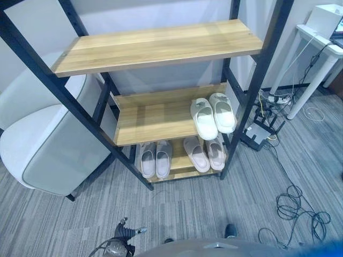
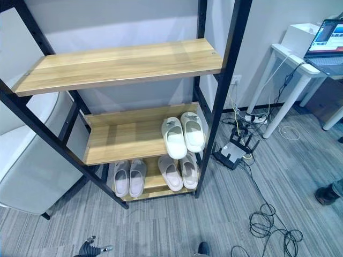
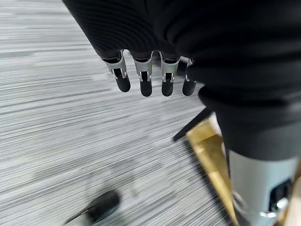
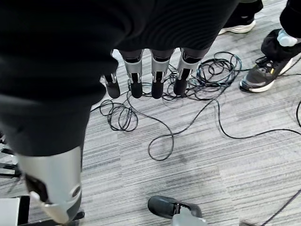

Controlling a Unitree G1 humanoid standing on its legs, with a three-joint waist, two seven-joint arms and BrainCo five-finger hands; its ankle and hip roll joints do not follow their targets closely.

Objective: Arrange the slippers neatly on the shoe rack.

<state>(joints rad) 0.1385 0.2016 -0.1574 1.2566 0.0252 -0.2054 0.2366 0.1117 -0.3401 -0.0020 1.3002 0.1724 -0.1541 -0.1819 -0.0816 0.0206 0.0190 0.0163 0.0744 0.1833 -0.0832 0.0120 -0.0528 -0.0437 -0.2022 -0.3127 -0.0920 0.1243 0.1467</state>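
Observation:
The shoe rack (image 1: pixel 155 47) has a black frame and three wooden shelves. A white pair of slippers (image 1: pixel 213 115) lies side by side at the right end of the middle shelf (image 1: pixel 147 118). On the bottom shelf a grey pair (image 1: pixel 155 159) lies at the left and a beige pair (image 1: pixel 204 153) at the right, angled slightly. My left hand (image 3: pixel 146 77) hangs over the carpet with straight fingers, holding nothing. My right hand (image 4: pixel 157 77) hangs over floor cables, also open and with nothing in it.
A white padded chair (image 1: pixel 48 144) stands against the rack's left side. To the right are a white desk (image 2: pixel 292 59) with a laptop (image 2: pixel 327 45), a black router (image 2: pixel 233 152) and loose cables (image 1: pixel 295 206) on the carpet. A person's shoes (image 4: pixel 261 77) stand nearby.

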